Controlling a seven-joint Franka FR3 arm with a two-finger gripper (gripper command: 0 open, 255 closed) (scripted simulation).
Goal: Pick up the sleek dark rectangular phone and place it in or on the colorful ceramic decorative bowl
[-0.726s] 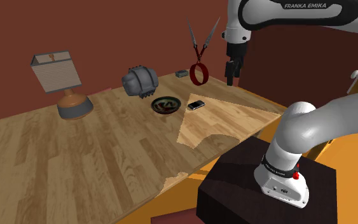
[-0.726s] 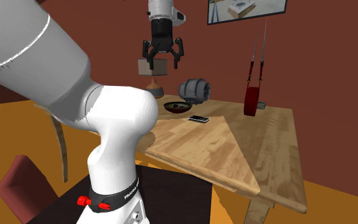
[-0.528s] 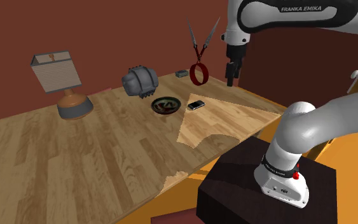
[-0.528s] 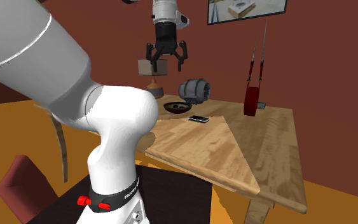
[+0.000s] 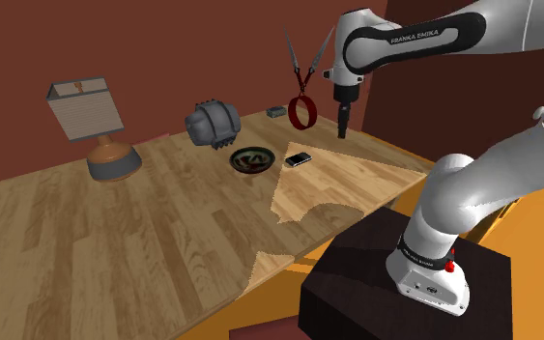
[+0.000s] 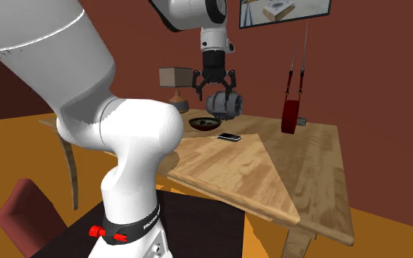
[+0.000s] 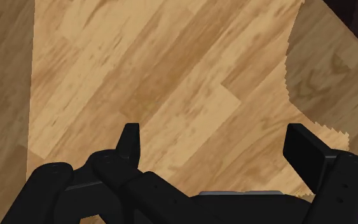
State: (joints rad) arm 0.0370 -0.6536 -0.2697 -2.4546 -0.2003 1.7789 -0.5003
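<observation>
Well, gripper (image 6: 216,95): it is hovering high over the table (image 5: 115,232), pointing straight down, jaws standing wide apart and carrying nothing.
Phone (image 5: 300,159): it is lying flat on the wood, dark and thin, near the table's far end and untouched.
Bowl (image 5: 251,159): it is sitting just beside the phone, towards the shoulder view's left, with a small gap between them.
Under the hand: the wrist view is looking down on bare planks and a paler patch of wood, so the hand is not lining up over the phone yet.
Step in hand, as I judge it: approaching, with the sideways shift, the descent and the grasp all waiting.
Risk one: dropping from here would mean closing on bare wood, because the aim is sitting off the phone.
Risk two: the phone is lying so low that fingers stopping too high would be sliding over it, and fingers going too deep would be jamming into the table.
Risk three: a jaw landing on the bowl's side of the phone would be nudging the bowl, the gap being so narrow.
Risk four: the shears (image 5: 301,72) are standing close by, so a wide swing could be clipping them.
Risk five: letting go too high above the bowl could be sending the phone bouncing off the rim.
</observation>
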